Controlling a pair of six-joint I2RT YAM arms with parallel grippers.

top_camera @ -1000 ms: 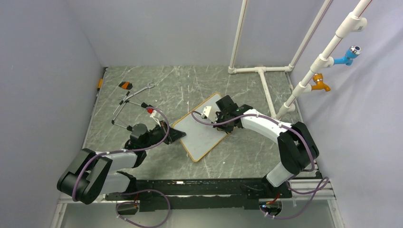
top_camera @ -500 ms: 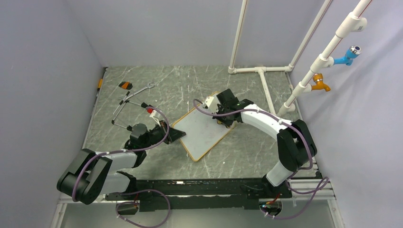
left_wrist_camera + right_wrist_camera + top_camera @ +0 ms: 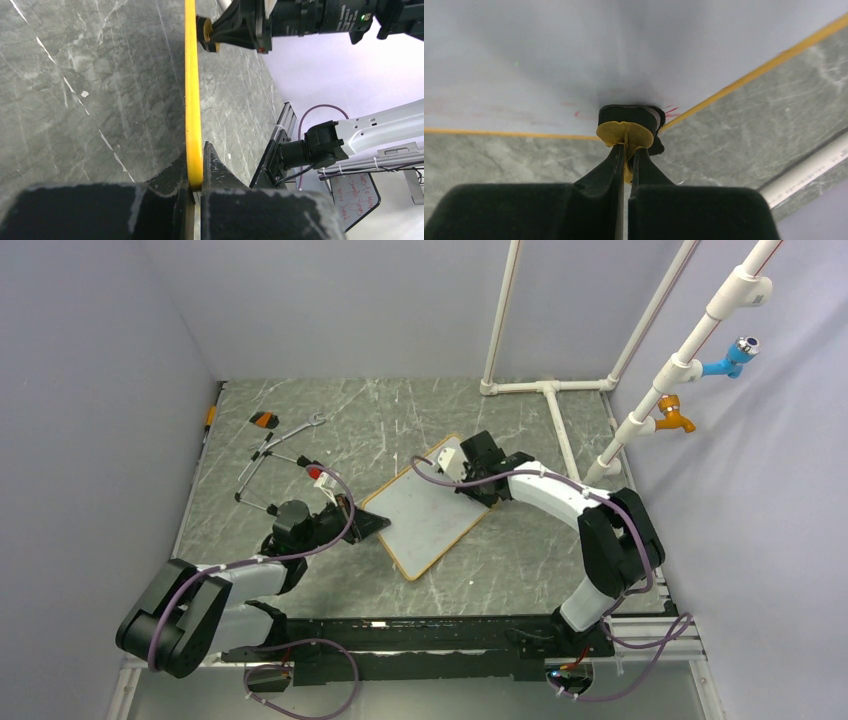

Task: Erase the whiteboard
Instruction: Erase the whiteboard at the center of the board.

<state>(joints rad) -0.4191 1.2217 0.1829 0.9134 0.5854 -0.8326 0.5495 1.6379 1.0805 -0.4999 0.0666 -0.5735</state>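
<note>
grey marbled tabletop [image 3: 300, 445] fills a booth of pale lilac walls, with white pipes [image 3: 548, 387] standing at the far right and a few thin tools [image 3: 290, 440] lying at the far left. the whiteboard [image 3: 425, 515] is held tilted near the middle, turned on the diagonal so that its long axis runs from near left to far right. the left claw [image 3: 196, 160] is closed narrow on the tan-orange frame at the board's left corner, pinning it in place. the right claw [image 3: 625, 150] is closed tight on a small yellow eraser [image 3: 625, 134], whose dark pad is pressed to the white face at the far end, right by a corner of the frame. from that claw almost the whole board lies toward the near left, so the next wipe probably has to travel back along the long axis. the right arm is the one placed to make it, since the left is busy as the clamp. faint red marks [image 3: 579, 114] show just beside the pad and some paler smears further left, so the erasing looks well along but not finished. with the pad this close to the frame, a stroke the wrong way could slip off onto the tabletop.
</note>
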